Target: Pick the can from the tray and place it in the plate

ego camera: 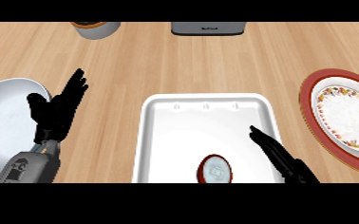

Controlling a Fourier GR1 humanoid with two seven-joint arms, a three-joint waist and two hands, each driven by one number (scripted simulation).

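Here, red-rimmed can (215, 170) (white top), upright in white tray (163, 123)

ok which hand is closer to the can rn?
Right. The right hand is over the white tray, open, just right of the can. The left hand rests open off the tray, far left beside a white plate.
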